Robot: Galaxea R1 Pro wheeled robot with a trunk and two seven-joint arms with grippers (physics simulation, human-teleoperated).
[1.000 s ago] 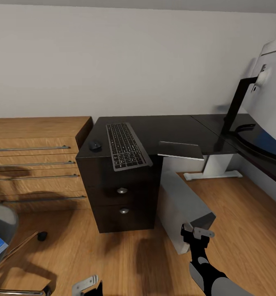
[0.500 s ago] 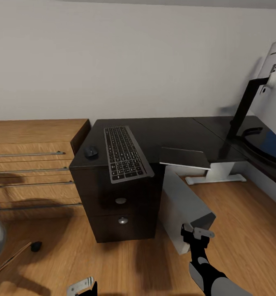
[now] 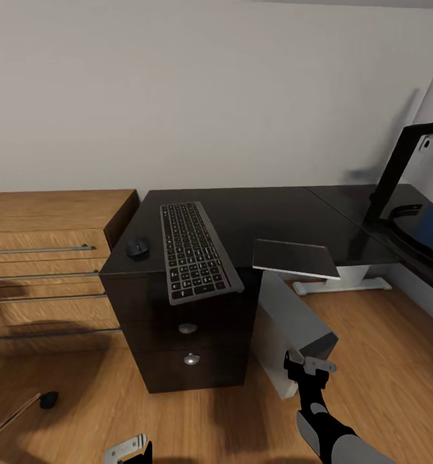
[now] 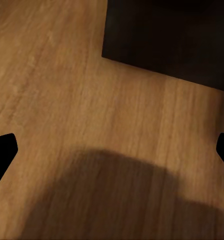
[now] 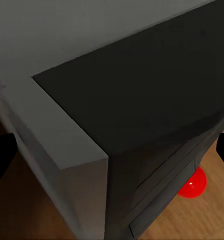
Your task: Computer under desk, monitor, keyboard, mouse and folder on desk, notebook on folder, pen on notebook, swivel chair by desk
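Right now: right hand point(image 3: 305, 363) low over the near top corner of the computer point(image 3: 287, 325), fingers spread wide and gripping it. Same story from the right wrist camera, with dark fingertips point(image 5: 2, 152) apart at both edges and the computer point(image 5: 92, 90) between them, plus a red ball beyond its edge, over the floor.

Left hand point(image 3: 131, 449) just peeking in at the bottom edge of the head view. Fingertips point(image 4: 2, 150) far apart at the two sides of its wrist camera, holding nothing, with oak floor point(image 4: 92, 100) below and the dark base of the drawer unit point(image 4: 172, 35) ahead.

Computer tilted, leaning against the drawers point(image 3: 187, 335), partly under the desk point(image 3: 274, 209). Both drawers shut, round silver knobs showing, contents hidden.

On the desk: keyboard point(image 3: 194, 251) lying lengthwise with its near end poking over the front edge, mouse point(image 3: 138, 247) just beside it on the left. Notebook point(image 3: 295, 258) flat near the front edge, hanging over a bit. Monitor point(image 3: 429, 167) at the far right, only its stand and back in view. Oak cabinet point(image 3: 49, 258) against the desk's left end. Chair caster point(image 3: 48, 399) on the floor at lower left.
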